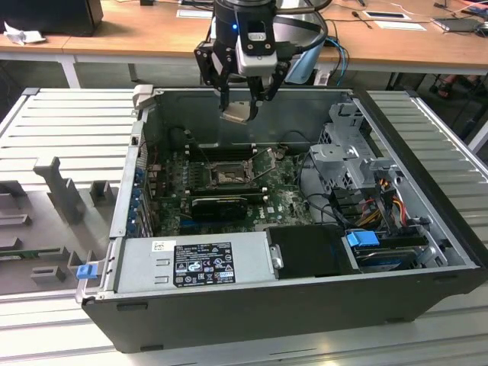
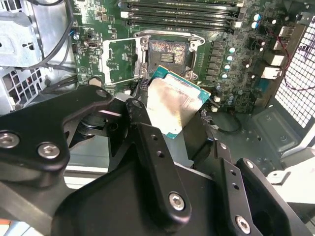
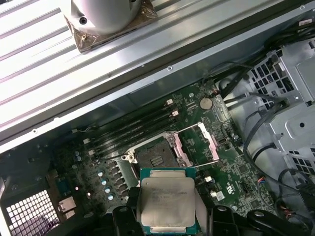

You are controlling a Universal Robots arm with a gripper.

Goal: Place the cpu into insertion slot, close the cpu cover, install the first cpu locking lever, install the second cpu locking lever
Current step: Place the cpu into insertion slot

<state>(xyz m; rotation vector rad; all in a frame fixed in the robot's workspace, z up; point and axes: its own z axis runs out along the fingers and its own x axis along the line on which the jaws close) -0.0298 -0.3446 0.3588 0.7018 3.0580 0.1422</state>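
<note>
We see the gripper (image 1: 241, 109) pinching the cpu (image 3: 167, 203) by two opposite edges, with the chip's grey metal top facing the camera in the first wrist view. The chip hangs in the air above the open computer case (image 1: 252, 313), well clear of the board. Below it, on the green motherboard (image 3: 238, 172), the insertion slot (image 3: 153, 156) lies bare. The cpu cover (image 3: 199, 143) is swung open just beside the slot, and the memory slots (image 3: 130, 132) run near it.

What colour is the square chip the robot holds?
The cpu has a dull silvery-grey top with a green rim, clearest in the first wrist view.
</note>
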